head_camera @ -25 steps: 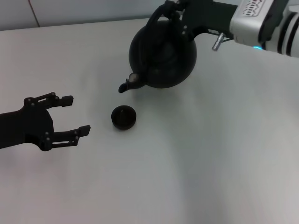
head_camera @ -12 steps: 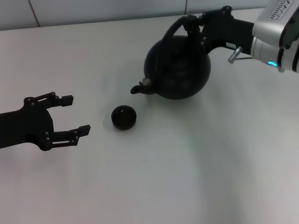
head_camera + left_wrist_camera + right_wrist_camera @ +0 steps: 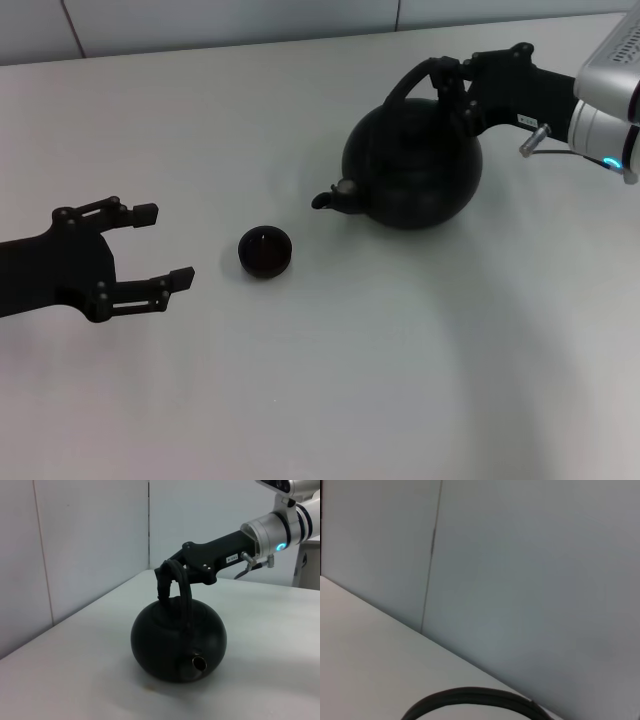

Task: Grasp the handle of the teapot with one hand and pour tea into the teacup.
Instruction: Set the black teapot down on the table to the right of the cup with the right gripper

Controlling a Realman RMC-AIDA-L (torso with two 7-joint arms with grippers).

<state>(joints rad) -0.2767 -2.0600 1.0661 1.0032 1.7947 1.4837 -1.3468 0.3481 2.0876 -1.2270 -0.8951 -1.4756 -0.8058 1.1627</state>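
Nothing lies between the cup (image 3: 264, 251) and the pot (image 3: 412, 177) on the white counter (image 3: 400, 360); the pot stands upright, well right of the cup, spout toward it. It has moved right and lower since earlier. The right tool (image 3: 450, 80) reaches in from the right, clamped on the handle (image 3: 412, 80). The left tool (image 3: 160, 245) hovers spread wide, left of the cup.

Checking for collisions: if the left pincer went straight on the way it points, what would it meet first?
Probably the teacup, a little ahead of the open left pincer on the table; depth is uncertain, so it could pass beside it.
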